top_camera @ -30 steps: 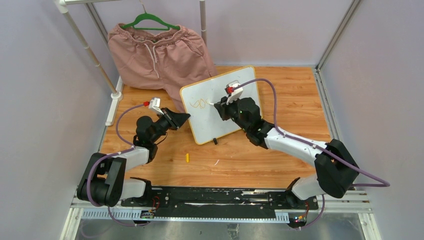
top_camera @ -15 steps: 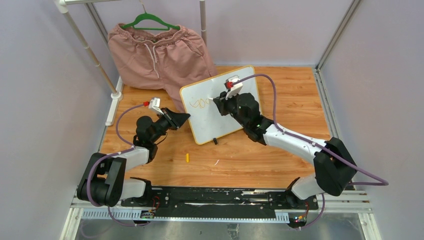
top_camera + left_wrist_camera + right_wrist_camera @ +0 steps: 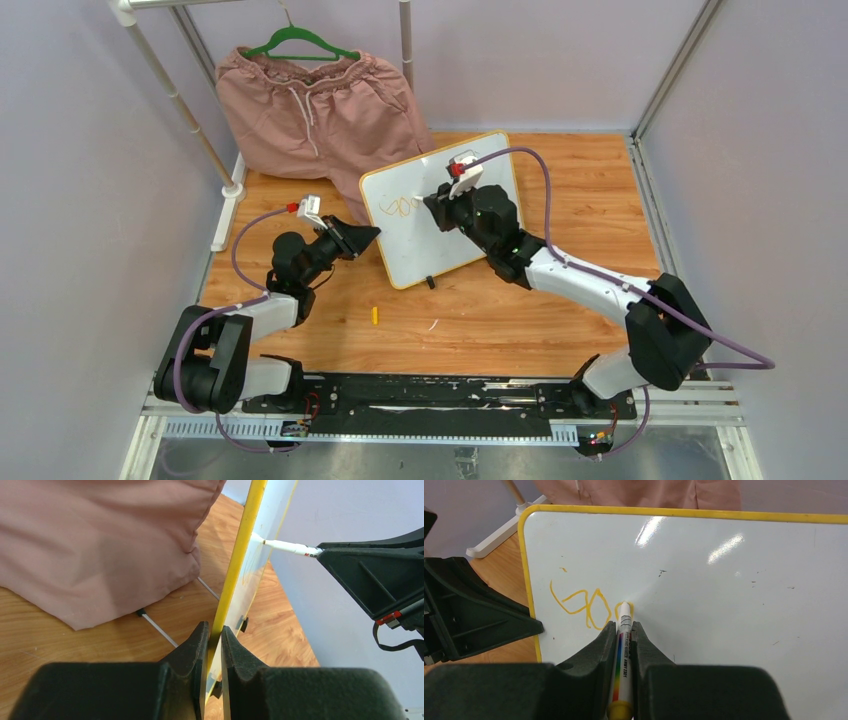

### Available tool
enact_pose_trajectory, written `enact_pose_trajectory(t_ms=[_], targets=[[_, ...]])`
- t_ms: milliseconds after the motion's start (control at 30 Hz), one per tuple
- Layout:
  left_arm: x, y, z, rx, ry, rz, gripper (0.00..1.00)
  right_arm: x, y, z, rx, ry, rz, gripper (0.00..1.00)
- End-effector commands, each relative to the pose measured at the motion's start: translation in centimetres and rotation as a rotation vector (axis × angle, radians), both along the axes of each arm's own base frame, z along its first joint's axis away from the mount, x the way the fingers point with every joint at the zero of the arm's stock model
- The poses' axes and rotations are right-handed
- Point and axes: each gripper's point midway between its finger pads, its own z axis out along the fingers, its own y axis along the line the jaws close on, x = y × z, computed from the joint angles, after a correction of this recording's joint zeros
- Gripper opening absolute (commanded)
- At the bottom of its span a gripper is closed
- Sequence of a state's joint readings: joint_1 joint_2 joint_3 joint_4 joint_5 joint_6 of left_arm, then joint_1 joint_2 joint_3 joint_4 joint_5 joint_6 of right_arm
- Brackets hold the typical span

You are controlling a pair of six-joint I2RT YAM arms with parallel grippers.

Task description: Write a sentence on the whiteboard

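Note:
The whiteboard (image 3: 420,248) stands tilted on the wooden table, white with a yellow frame (image 3: 240,555). My left gripper (image 3: 372,232) is shut on its left edge; the frame sits pinched between the pads (image 3: 214,630). My right gripper (image 3: 434,204) is shut on a white marker (image 3: 624,650) with a rainbow stripe and a yellow end. The marker's tip touches the board face (image 3: 290,547). The sentence (image 3: 584,602) is a few orange cursive letters near the board's left edge (image 3: 400,207), and the tip rests at the end of the last stroke.
Pink shorts (image 3: 320,110) hang on a green hanger behind the board, beside a white rack pole and its base (image 3: 230,190). A yellow marker cap (image 3: 375,315) and a small white scrap (image 3: 433,325) lie on the table. A black clip foot (image 3: 430,282) is at the board's near edge.
My right gripper has shifted a little left and up across the board with the marker, and the orange writing has grown slightly. The left arm and the board have not moved.

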State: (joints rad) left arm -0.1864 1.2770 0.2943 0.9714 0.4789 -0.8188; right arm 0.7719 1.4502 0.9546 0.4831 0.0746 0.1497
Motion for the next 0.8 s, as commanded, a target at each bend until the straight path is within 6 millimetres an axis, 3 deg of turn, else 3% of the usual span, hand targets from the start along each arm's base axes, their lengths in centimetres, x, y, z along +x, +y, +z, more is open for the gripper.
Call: enact_pose_trajectory(t_ms=[0,200,433,567,767], targets=[[-0.2,0.0,1.3,-0.01,-0.061,-0.004,0.0,-0.3,-0.6,1.1,0.027,-0.023,-0.02,0.0],[-0.3,0.0,1.3,-0.008,-0.063,-0.005,0.0,-0.4,-2.9,2.1,0.039,-0.048,-0.065,0.0],[-0.2,0.0,1.3,-0.007,-0.063,-0.004,0.0,0.3,-5.5,1.7,0.029,-0.045,-0.115,0.0],[-0.2,0.0,1.2,-0.01,-0.058,-0.005,0.0,0.8,-6.0,1.3,0.035,-0.042,-0.127,0.0],[-0.2,0.1,1.2,-0.003,-0.06,-0.001,0.0,1.1,-5.2,1.1,0.038,-0.039,-0.096,0.0]])
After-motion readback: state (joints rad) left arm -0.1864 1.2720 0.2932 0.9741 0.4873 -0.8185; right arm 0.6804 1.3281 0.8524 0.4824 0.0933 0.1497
